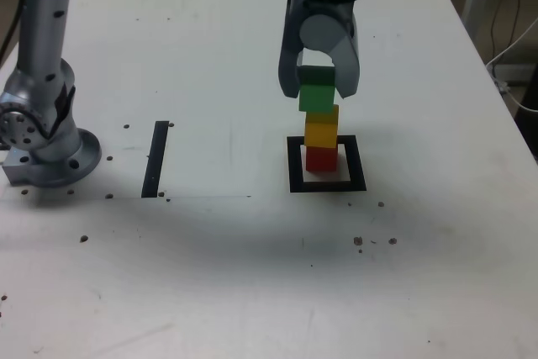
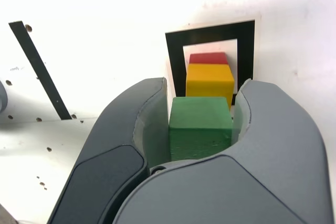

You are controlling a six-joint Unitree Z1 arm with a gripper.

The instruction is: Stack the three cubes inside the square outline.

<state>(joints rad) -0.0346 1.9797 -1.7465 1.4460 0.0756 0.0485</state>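
A: Exterior view: gripper [image 1: 319,81] over square outline [image 1: 327,185]; red cube [image 1: 320,158] on white centre, yellow cube [image 1: 321,130] on top, green cube [image 1: 316,91] uppermost, skewed toward 11 o'clock.

B: Wrist view: jaws part-open, flanking green cube [image 2: 200,127] on 2 opposite faces; contact unclear. Black strip [image 1: 155,159] well apart at 9 o'clock.

A: Probably light, rigid, matte, decent grip. Best held mid-height on flat sides. 3-high stack likely tippy.

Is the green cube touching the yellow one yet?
Cannot tell. In the exterior view the green cube, between the pincer fingers, meets the yellow cube with no visible gap, but the seam is too small to confirm contact. The wrist view hides it.
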